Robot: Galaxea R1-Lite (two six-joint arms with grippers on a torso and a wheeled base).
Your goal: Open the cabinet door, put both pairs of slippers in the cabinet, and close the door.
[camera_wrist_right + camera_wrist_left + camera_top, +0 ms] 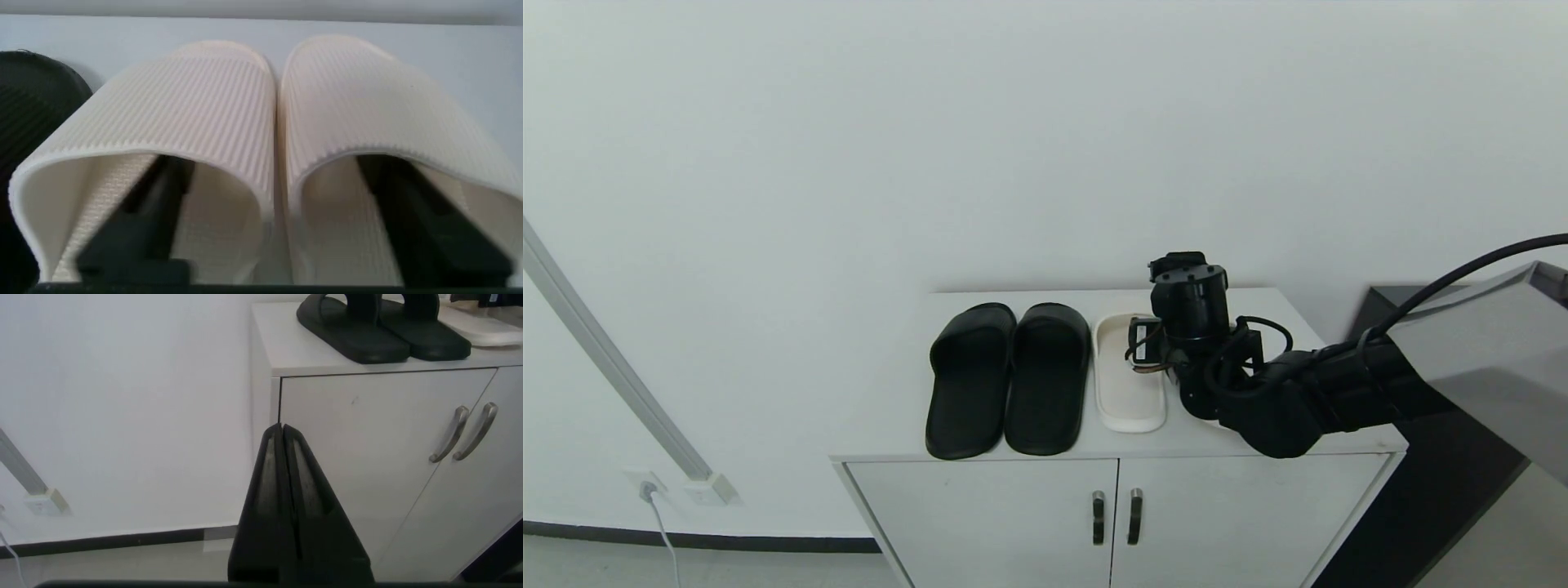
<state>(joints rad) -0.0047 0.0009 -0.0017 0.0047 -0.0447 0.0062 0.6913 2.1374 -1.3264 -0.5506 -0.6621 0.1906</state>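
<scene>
We count two pairs of slippers on the cabinet top (1262, 306): two black slippers (970, 384) and two cream slippers (1127, 396) side by side. Both cabinet doors (980, 523) are shut, each with one metal bar handle (1098, 516).

In the head view the right arm hides one cream slipper. The right wrist view shows both, with ribbed, moulded straps (204, 114). The right gripper (1147, 347) is spread, one dark finger (139, 220) under each strap.

The left wrist view shows the left gripper (283, 431), fingers pressed together and holding nothing, near the cabinet's front corner.
</scene>
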